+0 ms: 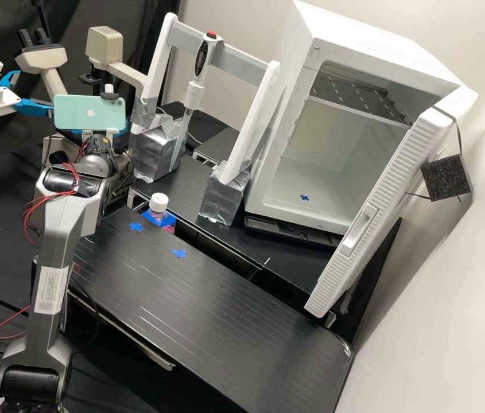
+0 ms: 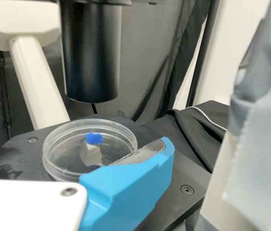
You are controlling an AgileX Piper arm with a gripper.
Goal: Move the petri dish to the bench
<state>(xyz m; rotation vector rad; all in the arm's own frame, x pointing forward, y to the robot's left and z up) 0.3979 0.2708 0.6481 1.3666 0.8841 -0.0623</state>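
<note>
The petri dish point(image 2: 70, 153) lies flat on the stage point(image 2: 183, 174) of the microscope point(image 1: 104, 46), below its black cylinder point(image 2: 91, 53). Wide apart and holding nothing, the jaws look set astride the round dish, one blue finger point(image 2: 125, 192) just beside its rim. The worktop point(image 1: 196, 298) spreads before the microscope.

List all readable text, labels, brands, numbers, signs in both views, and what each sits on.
Nothing legible enough to quote.
White label on the arm: printed, too small to read.
Phone: a small logo on its back, no words I can make out.
Pipette on the rack: dark panel, too small to read.
Petri dish: no text I can make out.
</note>
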